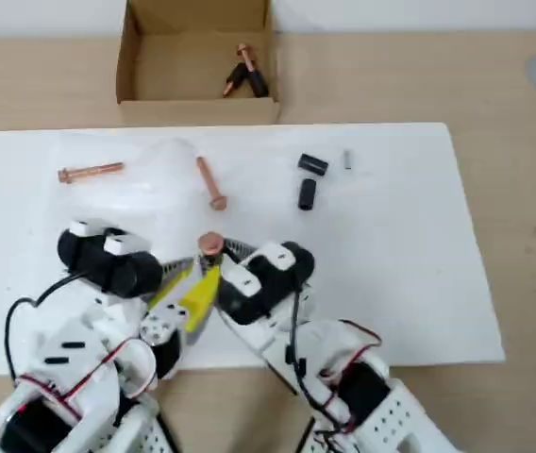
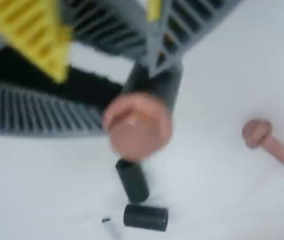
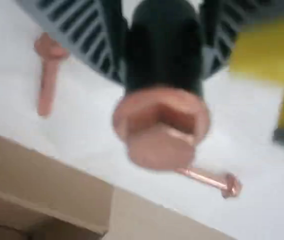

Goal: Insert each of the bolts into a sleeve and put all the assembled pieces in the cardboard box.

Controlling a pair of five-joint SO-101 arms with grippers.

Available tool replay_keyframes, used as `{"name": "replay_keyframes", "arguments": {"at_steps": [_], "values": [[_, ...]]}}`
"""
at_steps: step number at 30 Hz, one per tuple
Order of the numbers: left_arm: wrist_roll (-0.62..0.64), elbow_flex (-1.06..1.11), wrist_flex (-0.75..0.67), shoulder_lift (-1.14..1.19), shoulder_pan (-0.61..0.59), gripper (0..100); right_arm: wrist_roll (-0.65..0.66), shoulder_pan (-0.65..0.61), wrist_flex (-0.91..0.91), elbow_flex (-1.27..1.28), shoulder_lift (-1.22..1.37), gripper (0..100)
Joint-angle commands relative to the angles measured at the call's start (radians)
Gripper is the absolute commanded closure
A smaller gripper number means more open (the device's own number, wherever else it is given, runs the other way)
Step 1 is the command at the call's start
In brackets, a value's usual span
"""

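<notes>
Where the two converge, the right hand (image 1: 223, 257) pinches the sleeve (image 3: 163, 47); left hand (image 1: 197, 276) grip unclear.

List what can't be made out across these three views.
- Right wrist view: how deep the bolt sits in the sleeve held by the right pincer. The sleeve itself hides the shank, and the view is blurred.
- High view: the same sleeve is hidden under the bolt head.
- High view: the pieces in the cardboard box overlap and are too small to count.
- High view: the grey speck is too small to identify.
</notes>
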Motion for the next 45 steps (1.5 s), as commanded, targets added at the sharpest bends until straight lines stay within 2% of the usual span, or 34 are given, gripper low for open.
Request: {"name": "replay_keyframes", "arguments": {"at_steps": [1, 6, 12, 16, 18, 21, 25, 31, 36, 41, 45], "values": [[-0.009, -0.074, 0.026, -0.001, 0.003, 84, 0.006, 0.019, -0.031, -0.008, -0.061, 98.9], [-0.095, -0.109, 0.002, 0.001, -0.143, 84, 0.006, 0.054, -0.035, -0.008, -0.061, 98.9], [-0.132, -0.117, -0.040, 0.111, -0.410, 85, 0.006, 0.220, -0.057, 0.001, -0.028, 98.9], [-0.129, -0.124, -0.120, 0.289, -0.526, 95, 0.005, 0.289, -0.107, -0.016, 0.064, 98.9], [-0.130, -0.124, -0.155, 0.371, -0.551, 100, 0.005, 0.298, -0.146, -0.070, 0.131, 98.9], [-0.110, -0.121, -0.203, 0.455, -0.583, 99, -0.038, 0.303, -0.163, -0.203, 0.291, 98.9], [-0.054, -0.098, -0.296, 0.473, -0.652, 99, -0.091, 0.321, -0.175, -0.409, 0.615, 98.9], [-0.055, 0.020, -0.391, 0.470, -0.689, 99, -0.107, 0.400, -0.230, -0.725, 1.101, 98.9], [-0.068, 0.101, -0.404, 0.470, -0.689, 99, -0.107, 0.424, -0.130, -1.026, 1.468, 98.9], [-0.112, 0.114, -0.402, 0.470, -0.690, 99, -0.109, 0.424, 0.035, -1.365, 1.808, 98.9], [-0.112, 0.114, -0.402, 0.470, -0.690, 99, -0.109, 0.424, 0.101, -1.616, 2.037, 98.9]]}}
